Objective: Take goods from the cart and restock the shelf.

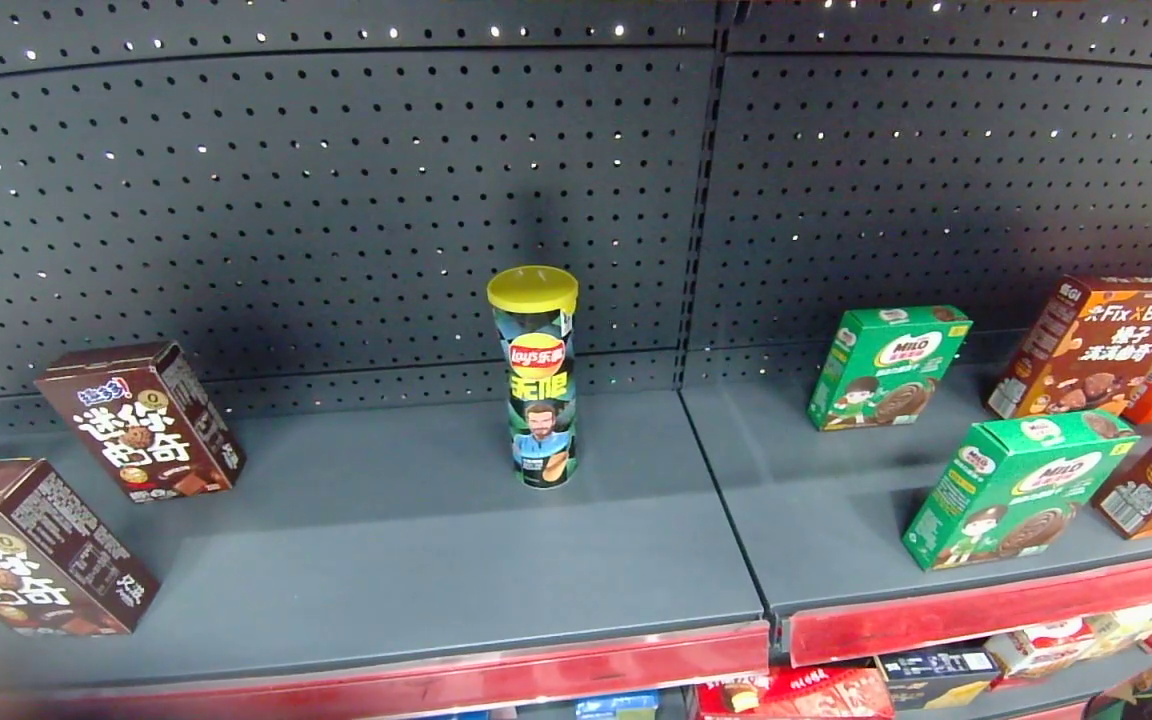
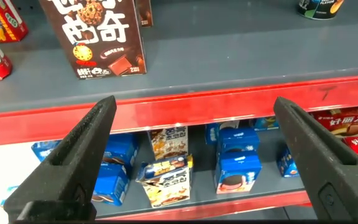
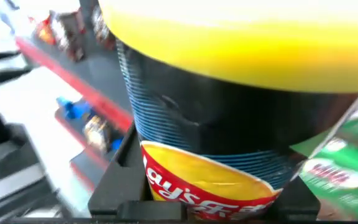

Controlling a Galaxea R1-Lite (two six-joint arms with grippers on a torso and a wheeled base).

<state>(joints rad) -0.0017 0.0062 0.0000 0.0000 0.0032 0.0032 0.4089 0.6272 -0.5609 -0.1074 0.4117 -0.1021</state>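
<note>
Can [image 3: 229,124] sits clamped in right hand [image 3: 207,186]; left hand [image 2: 194,106] wide before shelf edge [image 2: 36,121].

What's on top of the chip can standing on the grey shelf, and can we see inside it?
A yellow plastic lid caps the tall dark cylindrical chip can, and nothing rests on the lid. The closed lid hides whatever the can contains.
</note>
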